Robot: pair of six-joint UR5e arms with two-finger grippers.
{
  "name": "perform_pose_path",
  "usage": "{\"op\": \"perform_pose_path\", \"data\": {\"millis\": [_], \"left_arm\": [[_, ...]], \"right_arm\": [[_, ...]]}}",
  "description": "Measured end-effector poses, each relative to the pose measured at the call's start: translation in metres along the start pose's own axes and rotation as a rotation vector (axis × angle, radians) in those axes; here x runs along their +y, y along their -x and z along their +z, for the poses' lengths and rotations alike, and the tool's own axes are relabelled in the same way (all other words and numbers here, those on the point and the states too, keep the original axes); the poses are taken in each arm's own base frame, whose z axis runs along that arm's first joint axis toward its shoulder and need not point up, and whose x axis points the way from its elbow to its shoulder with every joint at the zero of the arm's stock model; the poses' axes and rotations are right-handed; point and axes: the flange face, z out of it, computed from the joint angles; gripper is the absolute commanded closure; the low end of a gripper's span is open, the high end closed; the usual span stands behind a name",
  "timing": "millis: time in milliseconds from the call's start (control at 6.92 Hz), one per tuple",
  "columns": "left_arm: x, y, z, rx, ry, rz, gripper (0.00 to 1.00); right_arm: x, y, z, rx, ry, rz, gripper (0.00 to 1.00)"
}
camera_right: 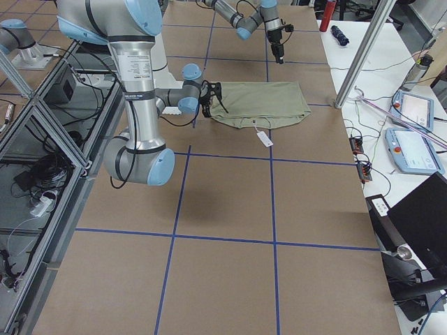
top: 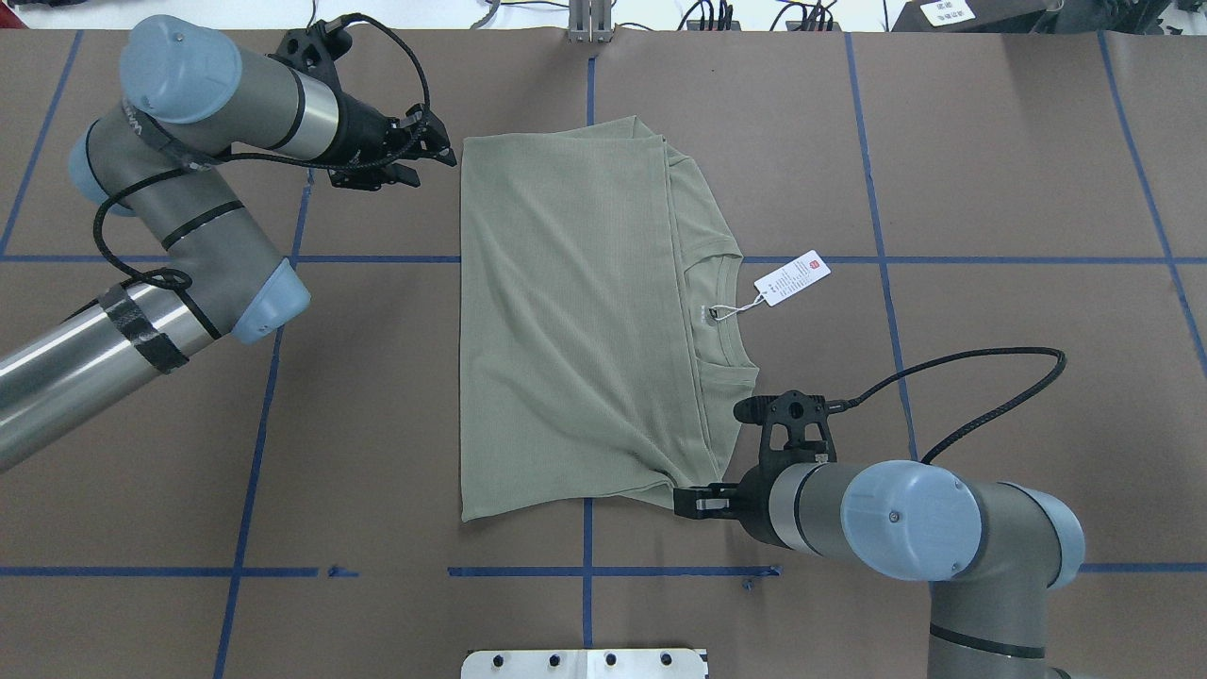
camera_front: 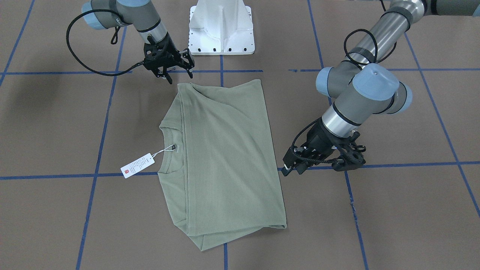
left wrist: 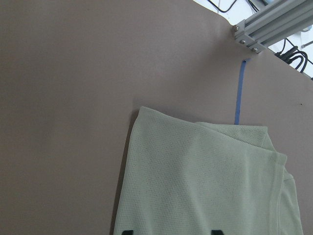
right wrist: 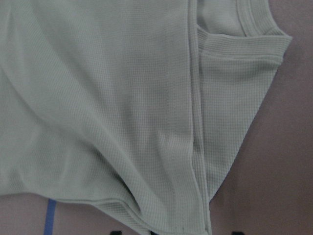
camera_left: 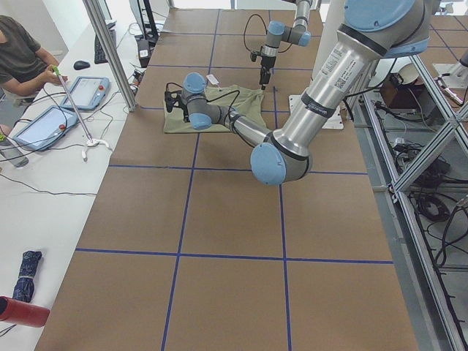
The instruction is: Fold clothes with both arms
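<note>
The sage-green shirt (camera_front: 225,157) lies folded flat on the brown table, also in the overhead view (top: 575,321). Its round neck and white hang tag (top: 792,277) point to the robot's right. My left gripper (top: 443,156) is open and empty beside the shirt's far left corner, slightly above the table (camera_front: 289,168). Its wrist view shows that corner (left wrist: 205,181) below the spread fingertips. My right gripper (top: 686,502) is open and empty at the shirt's near right corner (camera_front: 180,77). Its wrist view shows the folded hem and shoulder (right wrist: 122,107) close below.
The white pedestal base (camera_front: 221,30) stands at the table's near edge behind the shirt. Blue tape lines (top: 877,259) grid the brown table. An aluminium frame post (left wrist: 264,24) stands at the far edge. An operator (camera_left: 22,58) sits at a side table with tablets.
</note>
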Motion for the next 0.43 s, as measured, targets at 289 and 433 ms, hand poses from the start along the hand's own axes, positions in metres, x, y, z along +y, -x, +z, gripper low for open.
{"op": "perform_pose_path", "data": {"millis": [289,433], "left_arm": [[0.0005,0.0,0.0004,0.0,0.001,0.0,0.38],[0.0007,-0.0004,0.0002,0.001,0.001,0.001,0.39]], "right_arm": [[-0.0039,-0.0034,0.0047,0.013,-0.03,0.339,0.24],[-0.0044,-0.0053,0.0088,0.02,-0.043,0.452,0.24]]}}
